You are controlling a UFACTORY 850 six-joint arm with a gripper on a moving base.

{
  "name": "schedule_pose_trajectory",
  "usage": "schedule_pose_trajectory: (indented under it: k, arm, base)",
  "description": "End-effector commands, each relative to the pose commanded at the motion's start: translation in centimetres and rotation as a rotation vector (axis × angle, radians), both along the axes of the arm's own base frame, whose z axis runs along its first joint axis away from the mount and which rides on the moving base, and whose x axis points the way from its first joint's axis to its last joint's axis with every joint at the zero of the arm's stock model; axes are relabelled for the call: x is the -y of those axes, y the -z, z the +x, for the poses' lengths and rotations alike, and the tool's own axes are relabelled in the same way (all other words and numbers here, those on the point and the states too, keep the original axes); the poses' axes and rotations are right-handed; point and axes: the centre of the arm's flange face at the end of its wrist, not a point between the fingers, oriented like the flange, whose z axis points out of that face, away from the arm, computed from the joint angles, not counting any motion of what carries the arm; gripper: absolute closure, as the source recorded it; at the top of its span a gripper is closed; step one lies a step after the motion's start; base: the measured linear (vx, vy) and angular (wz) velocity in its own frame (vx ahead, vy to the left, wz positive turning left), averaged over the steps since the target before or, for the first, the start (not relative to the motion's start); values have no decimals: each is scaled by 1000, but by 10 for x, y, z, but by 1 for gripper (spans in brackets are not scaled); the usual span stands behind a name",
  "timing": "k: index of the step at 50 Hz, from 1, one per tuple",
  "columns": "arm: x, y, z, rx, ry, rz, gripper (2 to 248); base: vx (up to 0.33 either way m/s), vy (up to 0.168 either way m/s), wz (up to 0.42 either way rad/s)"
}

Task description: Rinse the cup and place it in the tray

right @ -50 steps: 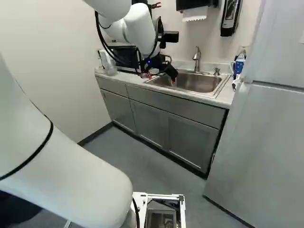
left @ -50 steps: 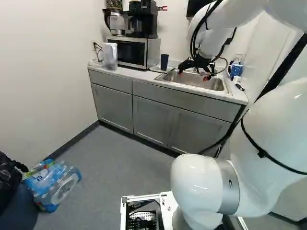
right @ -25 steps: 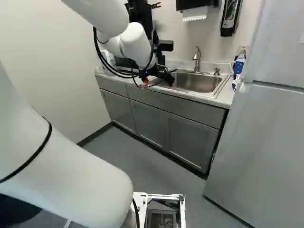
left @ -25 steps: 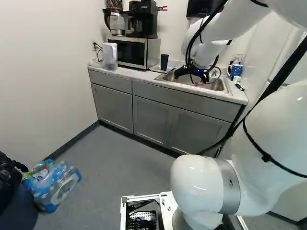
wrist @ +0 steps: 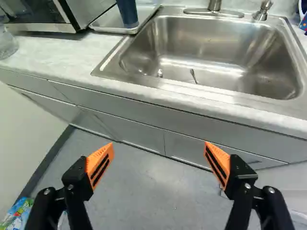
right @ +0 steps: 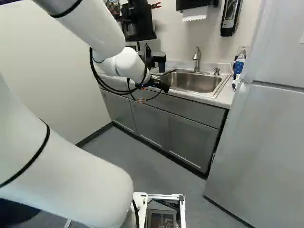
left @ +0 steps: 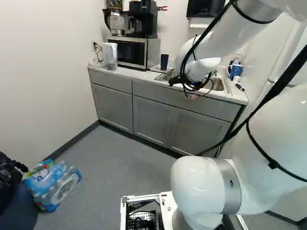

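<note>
Dark-blue tapered cup (wrist: 127, 13) stands upright, long axis vertical, wider end up, on the shallow, pale rectangular tray (wrist: 106, 21) between the boxy silver-and-black microwave (left: 130, 51) and shiny stainless-steel sink (wrist: 211, 48). Black gripper (right: 141, 100) with ribbed orange pads is spread wide, holding nothing.

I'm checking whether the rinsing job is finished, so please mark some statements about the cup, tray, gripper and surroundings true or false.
1. The dark blue cup stands on the tray. True.
2. The gripper is shut on the cup. False: it is open, with nothing held between its fingers.
3. The tray lies between the microwave and the sink. True.
4. The pack of bottles stands on the counter. False: it is on the floor.
</note>
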Motion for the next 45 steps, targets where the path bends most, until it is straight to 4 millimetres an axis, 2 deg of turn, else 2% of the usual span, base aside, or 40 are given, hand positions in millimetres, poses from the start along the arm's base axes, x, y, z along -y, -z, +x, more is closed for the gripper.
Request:
schedule_pose_trajectory:
  k: [26,45]
  arm:
    - [-31,63,-37,125,-79,-45,3]
    - [-47,95,-66,199,-126,-64,3]
  base:
    - [0,0,0]
    - [0,0,0]
